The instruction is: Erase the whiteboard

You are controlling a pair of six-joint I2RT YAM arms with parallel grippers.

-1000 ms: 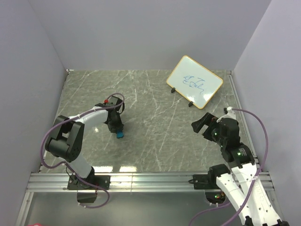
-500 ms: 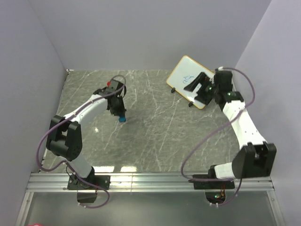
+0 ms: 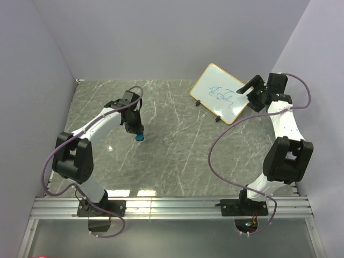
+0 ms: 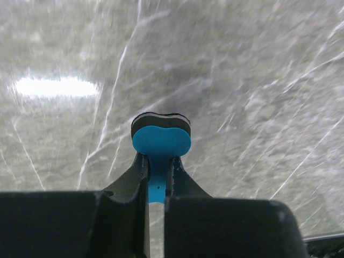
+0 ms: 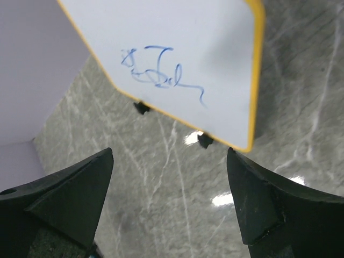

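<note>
Blue scribbles are showing on the whiteboard (image 3: 222, 93). It is standing tilted on its little black feet at the far right of the grey marble table (image 3: 177, 156). The right claw (image 5: 169, 156) is hanging wide open near the board's right edge, facing the writing and holding nothing. Over on the left, well apart from the board, the left claw (image 4: 157, 164) is squeezing tight on a small blue eraser (image 4: 161, 138) and pointing it down at the table.

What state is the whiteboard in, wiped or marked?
Marked: blue scribbles show on the whiteboard; the blue eraser is clamped in the left hand, apart from it.
</note>
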